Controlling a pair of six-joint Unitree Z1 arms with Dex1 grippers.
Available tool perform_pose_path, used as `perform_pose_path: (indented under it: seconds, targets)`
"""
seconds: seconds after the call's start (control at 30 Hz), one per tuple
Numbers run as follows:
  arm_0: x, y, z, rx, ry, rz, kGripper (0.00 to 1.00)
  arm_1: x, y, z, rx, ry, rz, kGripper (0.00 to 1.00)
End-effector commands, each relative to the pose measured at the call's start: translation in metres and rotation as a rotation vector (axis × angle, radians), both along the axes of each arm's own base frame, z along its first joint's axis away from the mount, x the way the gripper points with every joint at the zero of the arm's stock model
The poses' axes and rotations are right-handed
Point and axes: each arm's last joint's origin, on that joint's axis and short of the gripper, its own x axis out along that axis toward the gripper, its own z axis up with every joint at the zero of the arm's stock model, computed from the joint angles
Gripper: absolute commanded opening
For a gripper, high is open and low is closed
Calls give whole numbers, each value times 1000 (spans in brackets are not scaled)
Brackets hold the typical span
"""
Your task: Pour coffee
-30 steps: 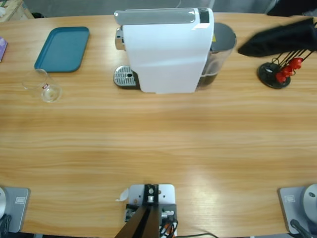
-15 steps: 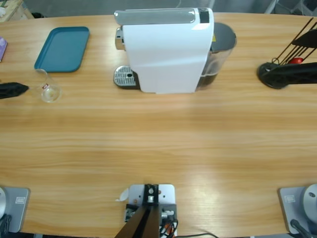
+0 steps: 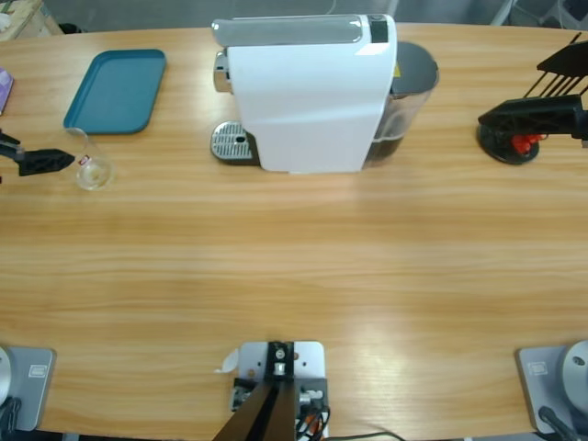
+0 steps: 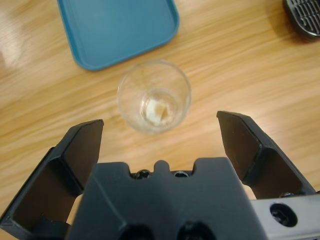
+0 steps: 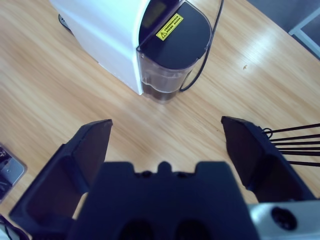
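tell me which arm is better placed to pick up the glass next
Left. Its gripper is open right behind the empty glass, beside the blue tray. The right gripper is far off, near the coffee machine.

The coffee machine stands at the table's far edge; to its left lies a tray, a glass just before the tray, a capsule stand to its right.
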Motion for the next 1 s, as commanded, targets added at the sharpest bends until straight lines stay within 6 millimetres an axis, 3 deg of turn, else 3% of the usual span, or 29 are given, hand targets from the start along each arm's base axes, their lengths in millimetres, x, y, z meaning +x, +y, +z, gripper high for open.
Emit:
perform_pose_path:
  seconds: [0.03, 0.3, 0.53, 0.8, 0.93, 0.97, 1.0]
  targets:
    - [26, 2, -31, 37, 75, 45, 985, 13, 3, -21, -48, 55, -10, 1000]
    - [51, -2, -52, 37, 101, 56, 959, 16, 4, -25, -50, 63, -10, 1000]
    - [53, -2, -52, 10, 93, 73, 1000, 20, 7, -27, -50, 67, -9, 1000]
    - [50, -1, -60, 8, 125, 63, 936, 18, 4, -25, -44, 57, -17, 1000]
    - [51, 4, -57, 7, 106, 79, 758, 16, 2, -24, -40, 53, -16, 1000]
    - [50, 4, -55, 4, 98, 63, 594, 16, 2, -24, -39, 54, -14, 1000]
    - [48, 3, -53, -3, 90, 36, 356, 15, 2, -24, -39, 56, -12, 1000]
